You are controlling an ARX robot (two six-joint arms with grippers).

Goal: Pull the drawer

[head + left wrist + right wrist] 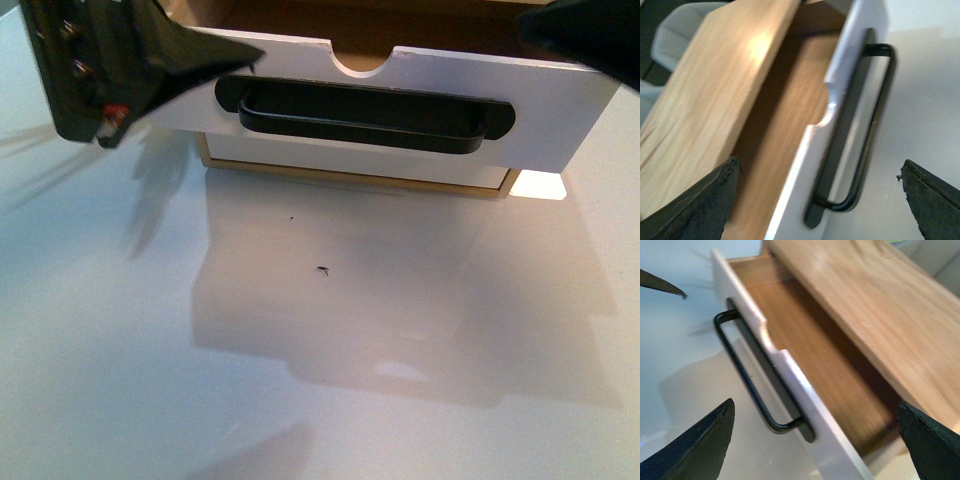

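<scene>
The drawer [560,110] has a white front with a half-round notch in its top edge and a long black bar handle [370,120] in a dark oval recess. It stands pulled out from the wooden cabinet, and its wooden floor [810,340] shows. My left gripper [180,95] hangs open by the drawer's left end, touching nothing. In the left wrist view the left gripper [817,200] straddles the end of the drawer front [845,70] and the handle [870,125]. My right gripper [580,35] is open at the drawer's right end. The right gripper [815,440] spans the front [790,375] without gripping it.
Below the pulled drawer sits a plain white drawer front [350,165] in the wooden frame. The cabinet's wooden top [865,300] overhangs the open drawer. A glossy white table [300,380] carries a small dark speck [322,268]. A white chair [680,30] stands behind the cabinet.
</scene>
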